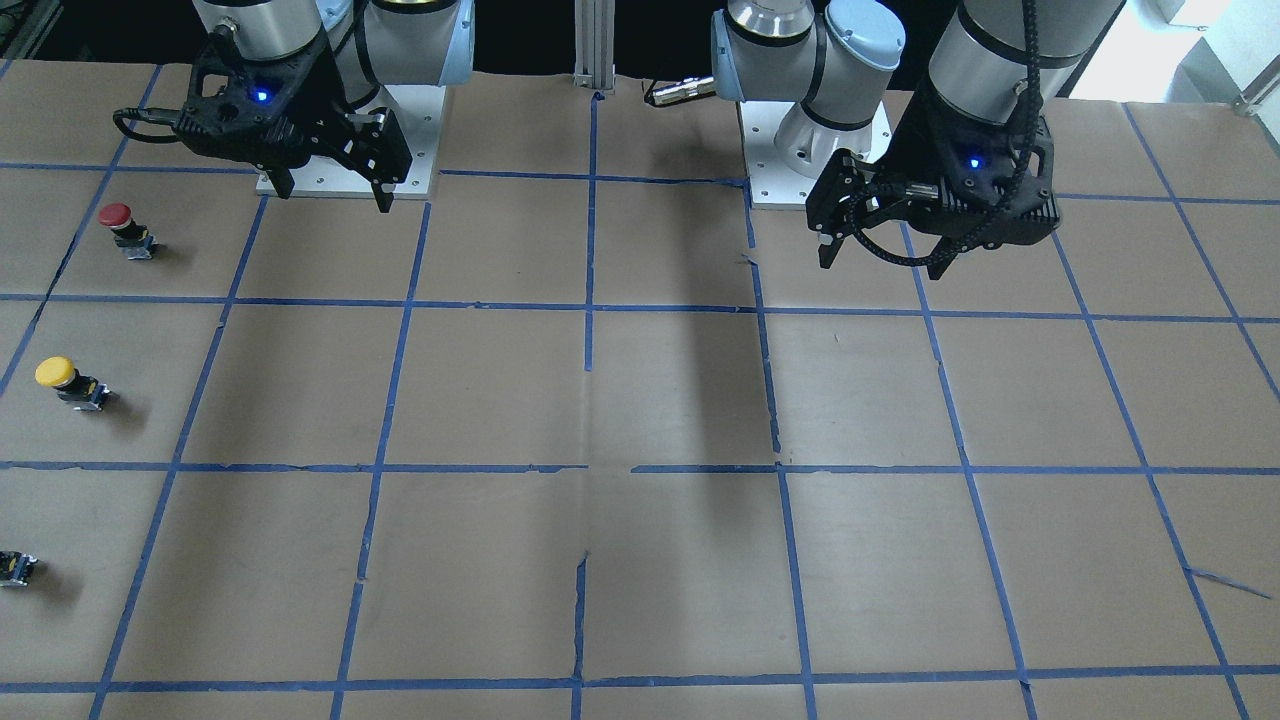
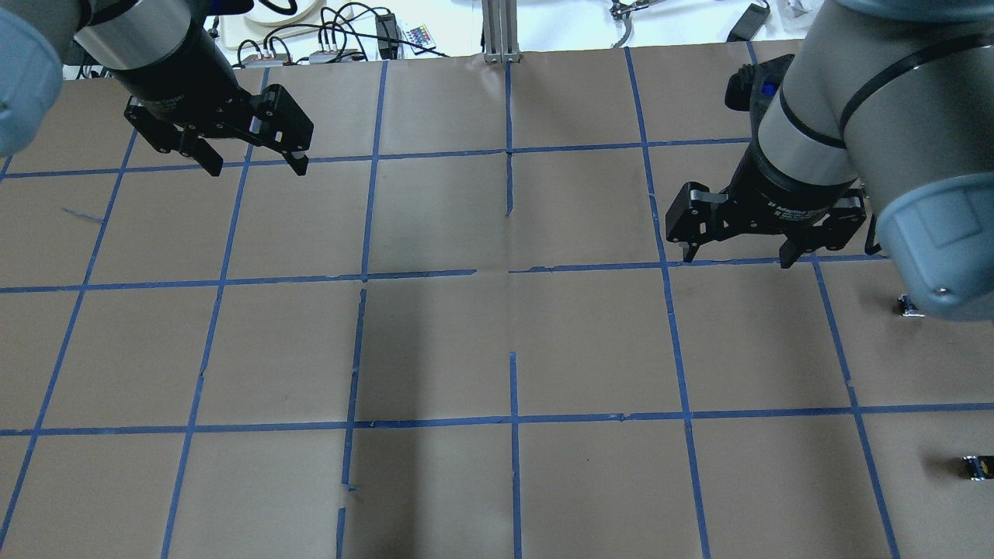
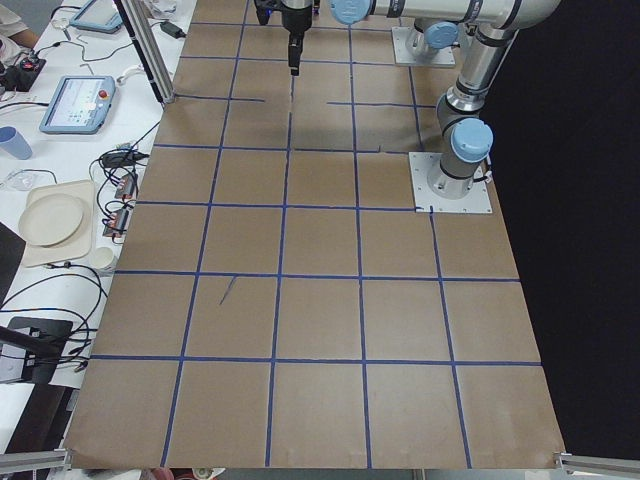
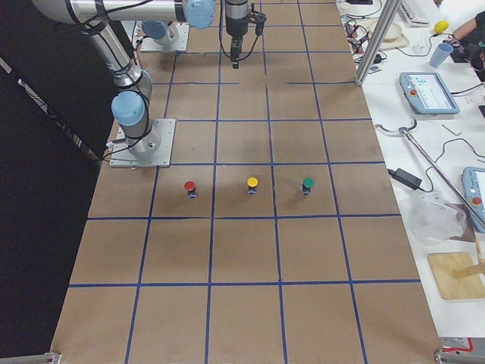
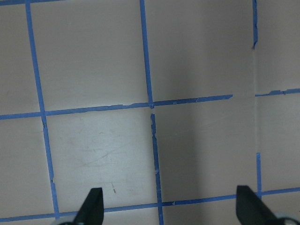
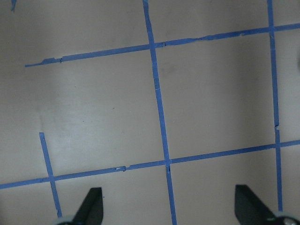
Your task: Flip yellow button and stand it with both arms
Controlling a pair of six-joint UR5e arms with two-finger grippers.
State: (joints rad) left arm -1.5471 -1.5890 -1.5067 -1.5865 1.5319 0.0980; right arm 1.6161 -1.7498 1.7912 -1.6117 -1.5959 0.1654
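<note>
Seen from the front, the yellow button (image 1: pixel 68 382) sits on the brown gridded table (image 1: pixel 680 400) at the frame's left edge, between a red button (image 1: pixel 125 228) above and a small part (image 1: pixel 15 567) cut off by the frame below. The right gripper (image 1: pixel 335 197), upper left, and the left gripper (image 1: pixel 882 265), upper right, hang above the table. Both have their fingers spread wide and empty, well apart from the button.

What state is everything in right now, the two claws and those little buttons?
Left gripper: open, empty, in the air.
Right gripper: open, empty, in the air.
Yellow button: upright, cap up, untouched.
Red button: upright, cap up.
Green button: upright, cap up.
</note>
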